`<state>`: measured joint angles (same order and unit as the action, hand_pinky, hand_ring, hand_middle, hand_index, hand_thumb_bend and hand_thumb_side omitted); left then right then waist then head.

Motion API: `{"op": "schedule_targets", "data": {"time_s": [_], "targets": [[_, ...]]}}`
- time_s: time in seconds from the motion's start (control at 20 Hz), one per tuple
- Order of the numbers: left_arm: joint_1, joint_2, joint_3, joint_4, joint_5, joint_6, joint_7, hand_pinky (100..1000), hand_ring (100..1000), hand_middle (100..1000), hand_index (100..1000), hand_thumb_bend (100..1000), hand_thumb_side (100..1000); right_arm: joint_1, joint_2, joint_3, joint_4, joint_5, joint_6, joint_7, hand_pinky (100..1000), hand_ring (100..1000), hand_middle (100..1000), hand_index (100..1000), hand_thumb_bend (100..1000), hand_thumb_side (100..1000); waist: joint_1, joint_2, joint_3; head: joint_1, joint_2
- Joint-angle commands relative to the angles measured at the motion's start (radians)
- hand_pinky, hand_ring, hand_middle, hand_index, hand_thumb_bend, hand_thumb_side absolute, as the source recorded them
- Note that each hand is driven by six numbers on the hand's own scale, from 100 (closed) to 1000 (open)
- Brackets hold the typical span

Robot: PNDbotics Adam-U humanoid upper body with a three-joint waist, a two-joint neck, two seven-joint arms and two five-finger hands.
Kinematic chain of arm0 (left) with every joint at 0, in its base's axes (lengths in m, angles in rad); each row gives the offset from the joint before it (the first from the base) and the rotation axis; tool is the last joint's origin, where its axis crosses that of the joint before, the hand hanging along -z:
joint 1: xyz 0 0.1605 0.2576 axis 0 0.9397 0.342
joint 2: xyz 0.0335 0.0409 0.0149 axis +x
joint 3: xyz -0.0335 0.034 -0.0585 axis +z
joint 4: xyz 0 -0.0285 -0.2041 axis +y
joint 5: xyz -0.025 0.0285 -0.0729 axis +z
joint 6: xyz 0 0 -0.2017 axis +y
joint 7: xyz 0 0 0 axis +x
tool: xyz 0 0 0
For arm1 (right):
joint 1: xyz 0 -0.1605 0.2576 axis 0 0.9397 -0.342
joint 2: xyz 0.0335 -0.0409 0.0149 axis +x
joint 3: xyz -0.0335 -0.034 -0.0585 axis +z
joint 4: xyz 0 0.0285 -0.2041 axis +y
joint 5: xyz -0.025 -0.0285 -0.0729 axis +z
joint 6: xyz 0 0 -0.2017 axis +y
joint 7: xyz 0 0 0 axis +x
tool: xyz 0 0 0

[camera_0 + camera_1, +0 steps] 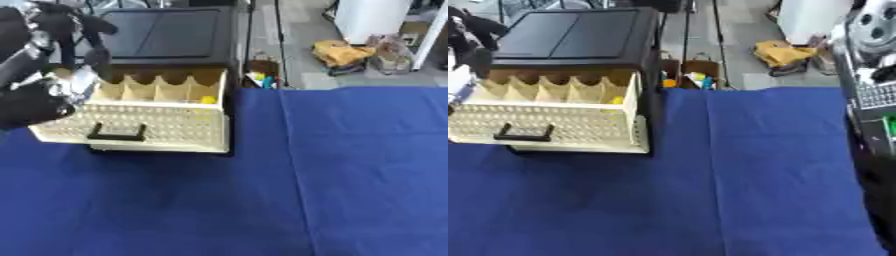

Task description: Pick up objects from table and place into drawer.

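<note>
Left hand, fingers curled down, hangs over the open drawer's left end at the worktop's far-left corner; whether it pinches anything I cannot tell. A yellow item lies in the rightmost compartment; right hand seen at the right edge of the view.

A table is lying under a creased blue cloth that is covering it to its far edge. A black cabinet is sitting at the far left corner, its cream drawer standing pulled out over the cloth.
</note>
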<state>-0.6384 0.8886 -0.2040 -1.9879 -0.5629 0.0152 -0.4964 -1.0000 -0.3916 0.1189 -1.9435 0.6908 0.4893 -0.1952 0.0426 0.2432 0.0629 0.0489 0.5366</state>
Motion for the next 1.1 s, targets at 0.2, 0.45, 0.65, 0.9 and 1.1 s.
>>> {"op": "schedule_targets", "data": {"time_s": [0.2, 0.45, 0.65, 0.9, 1.1], "targets": [[-0.060, 0.081, -0.111, -0.012, 0.095, 0.050, -0.261, 142, 406, 581, 850, 100, 1000, 0.003, -0.004, -0.019, -0.052, -0.007, -0.012, -0.053, 761, 828, 575, 692, 202, 1000, 0.014, -0.022, -0.004, 0.011, 0.014], [-0.076, 0.101, -0.169, -0.012, 0.137, 0.087, -0.383, 133, 388, 556, 858, 100, 1000, 0.010, -0.004, -0.027, -0.056, -0.006, -0.027, -0.096, 763, 827, 574, 695, 187, 1000, 0.019, -0.020, -0.010, 0.013, 0.016], [-0.095, 0.113, -0.179, -0.012, 0.133, 0.072, -0.402, 100, 333, 475, 840, 100, 1000, 0.019, -0.004, -0.030, -0.057, -0.012, -0.026, -0.104, 765, 826, 570, 693, 191, 1000, 0.020, -0.021, -0.009, 0.010, 0.016], [-0.090, 0.119, -0.197, -0.012, 0.124, 0.057, -0.410, 100, 298, 431, 819, 100, 1000, 0.028, -0.001, -0.038, -0.057, -0.016, -0.025, -0.112, 765, 825, 565, 690, 194, 1000, 0.016, -0.019, -0.010, 0.012, 0.013], [-0.074, 0.122, -0.206, -0.012, 0.123, 0.061, -0.411, 100, 287, 427, 825, 100, 1000, 0.034, -0.003, -0.045, -0.057, -0.020, -0.022, -0.119, 766, 824, 561, 688, 199, 1000, 0.012, -0.015, -0.013, 0.013, 0.008]]}}
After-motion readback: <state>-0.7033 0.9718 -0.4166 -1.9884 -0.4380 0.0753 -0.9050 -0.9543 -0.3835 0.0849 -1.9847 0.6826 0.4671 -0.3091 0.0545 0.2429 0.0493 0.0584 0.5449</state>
